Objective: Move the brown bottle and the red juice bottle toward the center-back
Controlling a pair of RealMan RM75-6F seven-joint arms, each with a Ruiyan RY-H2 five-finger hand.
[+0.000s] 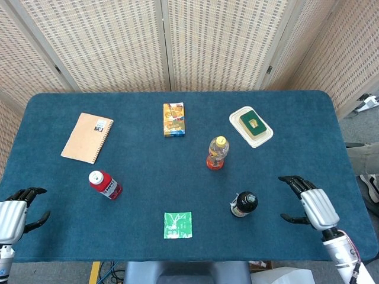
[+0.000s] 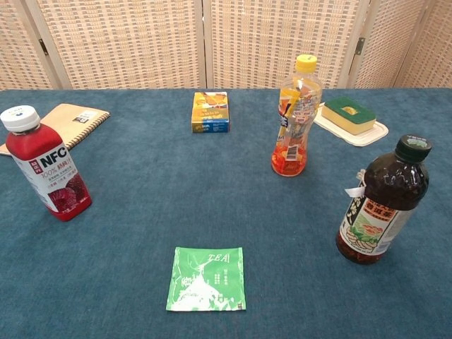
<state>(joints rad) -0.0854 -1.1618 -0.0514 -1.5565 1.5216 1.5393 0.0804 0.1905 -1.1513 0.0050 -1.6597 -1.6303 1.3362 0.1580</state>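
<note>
— How are the bottles looking?
— Brown bottle (image 1: 243, 204), dark, black-capped, is standing just left of the empty, spread right hand (image 1: 312, 203).
— Juice bottle (image 1: 105, 184)?
— Red, white-capped, standing right of the empty, spread left hand (image 1: 15, 212).

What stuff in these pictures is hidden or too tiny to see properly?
- Left hand: head view, partly cut off by the left edge; the chest view shows neither hand.
- Right hand: head view shows only its back, so its palm side is hidden.
- Brown bottle: label writing too small to read in both views.
- Notebook: chest view, partly hidden behind the red juice bottle.
</note>
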